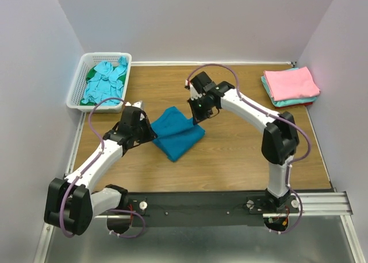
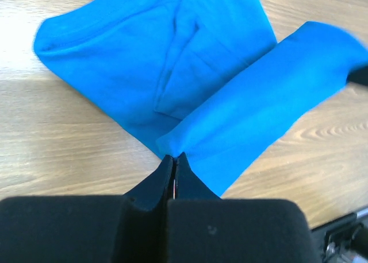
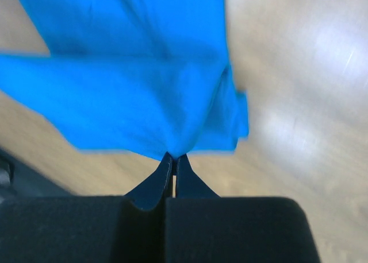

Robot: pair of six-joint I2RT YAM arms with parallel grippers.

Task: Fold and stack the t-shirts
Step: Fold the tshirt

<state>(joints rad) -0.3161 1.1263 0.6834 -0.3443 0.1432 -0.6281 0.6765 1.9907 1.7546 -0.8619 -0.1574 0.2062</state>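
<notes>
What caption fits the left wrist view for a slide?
Left gripper pinches an edge of the blue shirt, partly folded on the table.

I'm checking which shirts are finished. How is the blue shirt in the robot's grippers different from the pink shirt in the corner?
The blue shirt is loosely folded and creased; the pink shirt is a neat flat rectangle. The left gripper and right gripper both pinch the blue shirt; nothing touches the pink shirt. The blue shirt lies on the table; the pink shirt tops a pile. Both are cloth.
</notes>
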